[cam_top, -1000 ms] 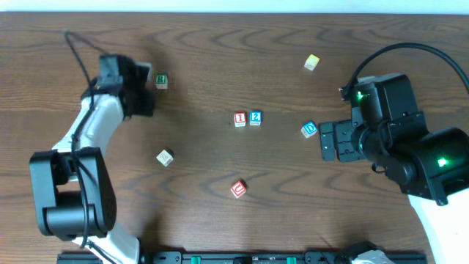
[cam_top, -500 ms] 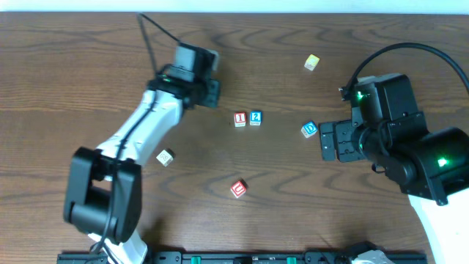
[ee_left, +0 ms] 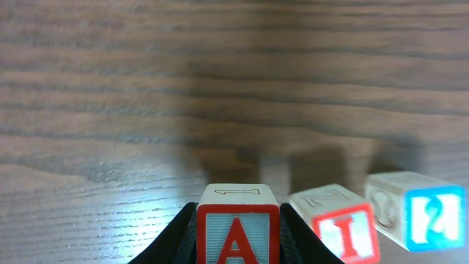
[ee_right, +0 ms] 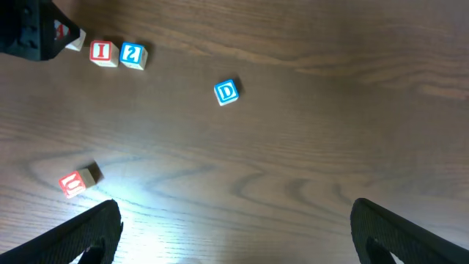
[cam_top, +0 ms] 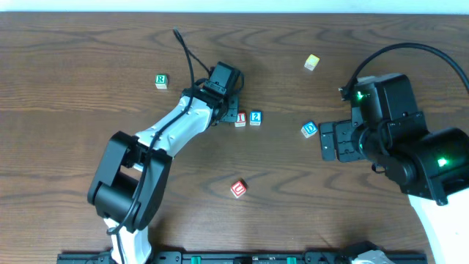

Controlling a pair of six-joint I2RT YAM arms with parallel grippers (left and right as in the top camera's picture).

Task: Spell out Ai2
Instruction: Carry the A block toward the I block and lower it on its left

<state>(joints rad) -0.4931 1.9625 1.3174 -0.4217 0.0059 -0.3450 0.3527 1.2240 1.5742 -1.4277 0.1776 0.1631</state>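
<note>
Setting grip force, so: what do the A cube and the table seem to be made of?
A cube: likely pale bare wood, matte on its top face, with a red painted or printed frame and letter. Table: dark brown wood grain with a soft sheen; solid wood, veneer or laminate, the look leaves that open.

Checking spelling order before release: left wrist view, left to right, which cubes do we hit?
A cube → I cube → 2 cube
</note>
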